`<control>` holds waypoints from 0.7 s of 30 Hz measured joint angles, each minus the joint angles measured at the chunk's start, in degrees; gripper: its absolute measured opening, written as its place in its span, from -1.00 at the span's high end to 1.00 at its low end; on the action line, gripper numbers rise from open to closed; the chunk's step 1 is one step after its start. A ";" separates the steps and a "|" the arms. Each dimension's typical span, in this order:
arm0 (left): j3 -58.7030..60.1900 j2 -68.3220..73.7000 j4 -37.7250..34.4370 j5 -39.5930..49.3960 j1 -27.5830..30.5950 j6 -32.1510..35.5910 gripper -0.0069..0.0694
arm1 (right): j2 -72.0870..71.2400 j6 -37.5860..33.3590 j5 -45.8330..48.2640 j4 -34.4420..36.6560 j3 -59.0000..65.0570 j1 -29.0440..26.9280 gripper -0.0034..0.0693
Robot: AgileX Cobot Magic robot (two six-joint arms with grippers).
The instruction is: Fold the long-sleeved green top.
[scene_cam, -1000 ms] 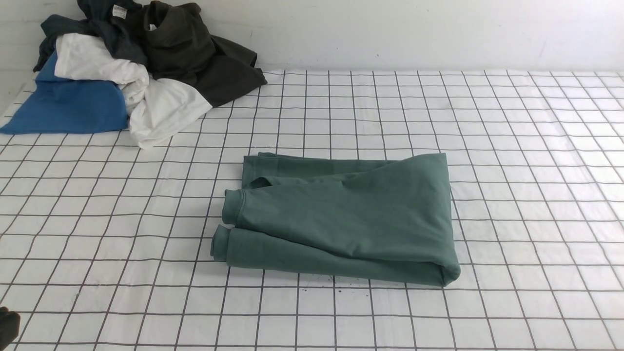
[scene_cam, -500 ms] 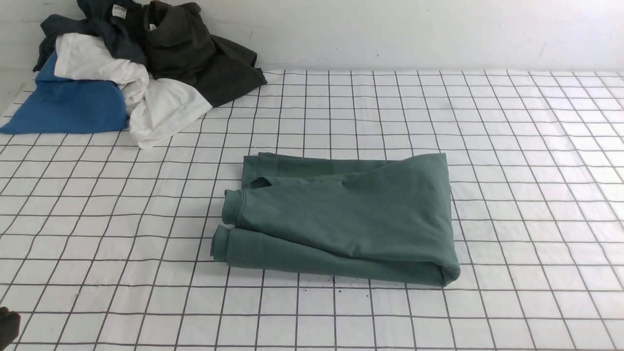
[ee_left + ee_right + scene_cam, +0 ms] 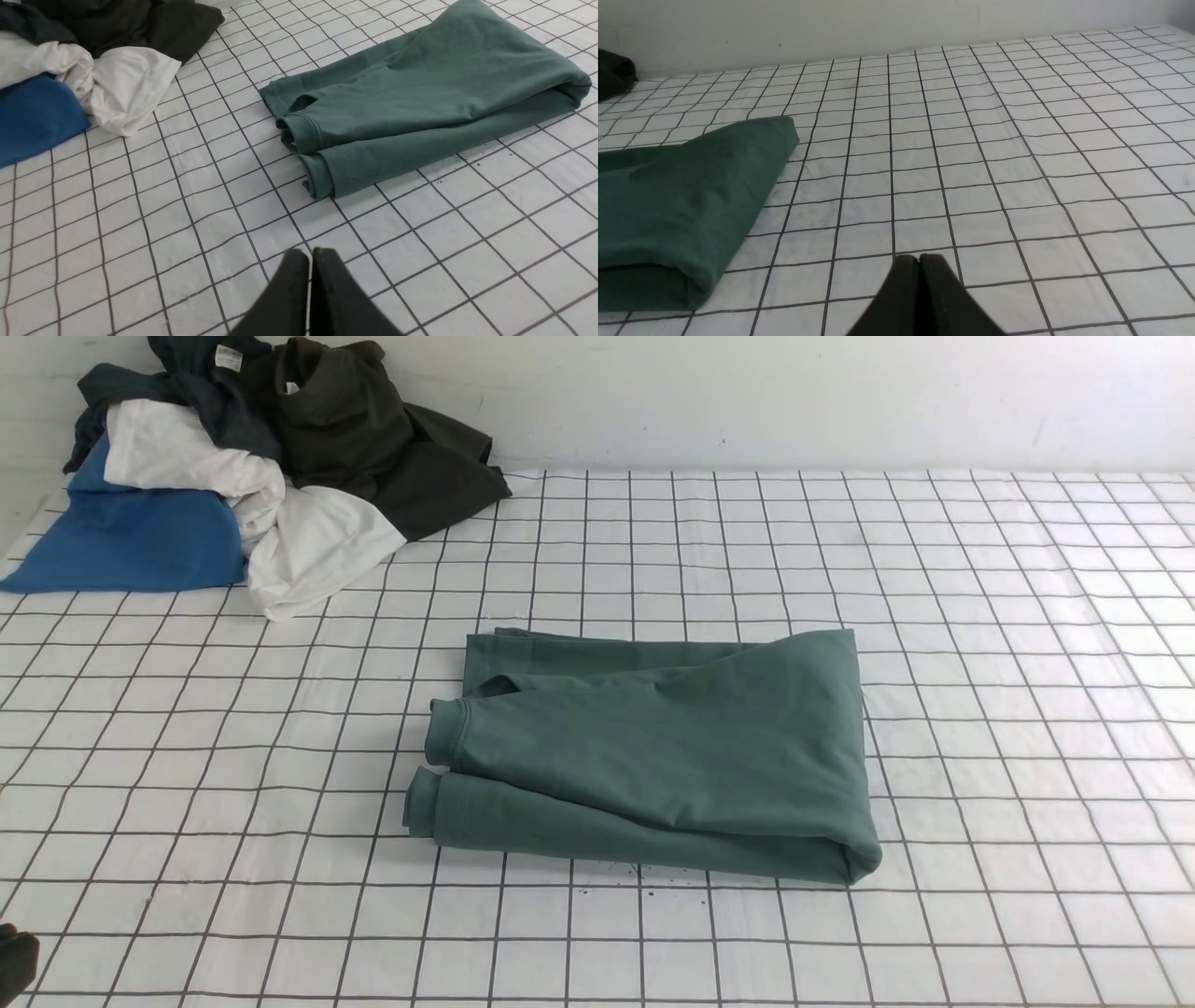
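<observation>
left hand (image 3: 309,255): two matte black fingers, tapered to blunt rounded tips, plain, no markings. right hand (image 3: 920,260): same matte black tapered fingers, faint dust specks.

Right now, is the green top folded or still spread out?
Folded. The green long-sleeved top lies as a compact layered bundle on the grid table, two cuffs stacked at one end, a rounded fold edge at the other. Neither gripper touches it.

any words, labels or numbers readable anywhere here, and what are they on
White sewn-in neck label on the dark navy garment atop the far-left clothes pile: it carries print, but too small and blurred to read.
Folded sage-green long-sleeved top: no text or logo showing as it lies.
White grid-lined table cover: only plain dark lines, no writing.
Nothing else bears any text.
</observation>
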 joint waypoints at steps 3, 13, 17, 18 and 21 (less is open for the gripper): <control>0.00 0.00 0.00 0.00 0.00 0.00 0.84 | 0.00 0.00 0.05 0.00 0.00 0.00 0.94; 11.10 -6.61 3.98 -16.63 5.45 0.38 0.84 | 0.00 0.73 0.05 0.00 0.00 0.00 0.94; 21.73 -12.62 4.04 -27.27 12.59 0.38 0.84 | 0.00 0.73 0.05 0.00 0.00 0.00 0.94; 22.70 -12.83 4.04 -28.02 12.86 0.38 0.84 | 0.00 0.73 0.05 0.00 0.00 0.00 0.94; 30.01 -13.19 4.09 -32.03 15.72 0.38 0.84 | 0.00 0.73 0.10 0.00 0.00 0.00 0.94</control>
